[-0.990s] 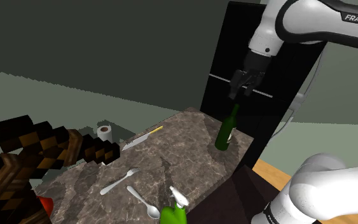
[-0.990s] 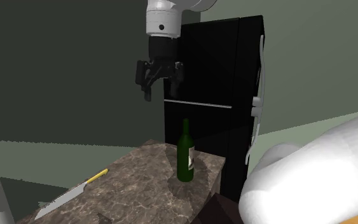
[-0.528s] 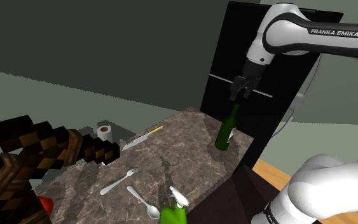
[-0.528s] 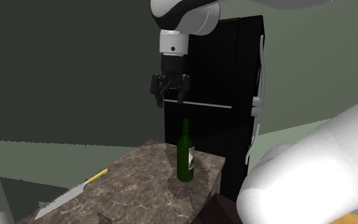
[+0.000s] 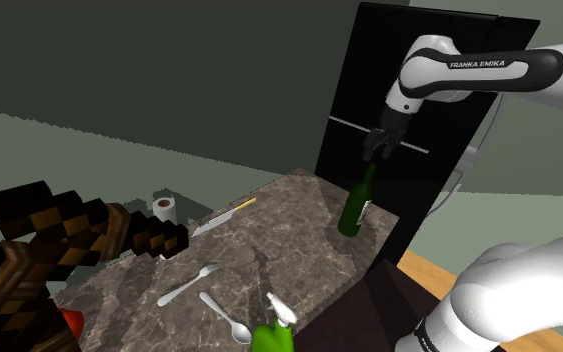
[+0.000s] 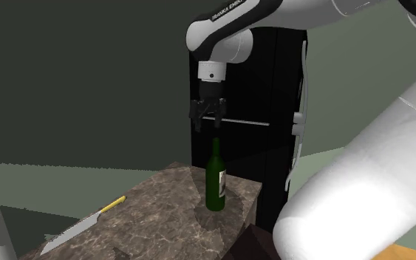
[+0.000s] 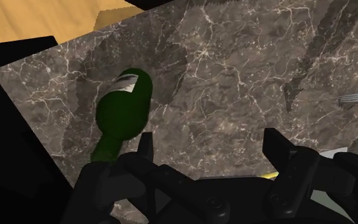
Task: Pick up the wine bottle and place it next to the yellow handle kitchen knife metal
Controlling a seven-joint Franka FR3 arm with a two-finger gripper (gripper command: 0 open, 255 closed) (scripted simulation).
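Observation:
A green wine bottle [image 5: 356,204] [image 6: 215,181] stands upright near the far corner of the dark marble counter [image 5: 289,235]. My gripper [image 5: 373,155] [image 6: 208,127] hangs open just above the bottle's top, touching nothing. In the wrist view the bottle [image 7: 123,114] lies just outside one finger of the gripper [image 7: 211,149], not between the two. The knife [image 5: 222,215] [image 6: 80,225] with a yellow handle lies flat on the counter, well away from the bottle toward the shoulder view's left.
A tall black cabinet [image 5: 409,100] [image 6: 258,111] rises right behind the bottle. A paper roll [image 5: 165,209], fork [image 5: 187,284], spoon [image 5: 225,316] and green spray bottle [image 5: 274,330] sit on the counter. A dark checkered wooden piece [image 5: 59,240] stands at the left.
The gripper has come down and shifted over toward the bottle's top, staying open. The bottle and the knife have not moved.

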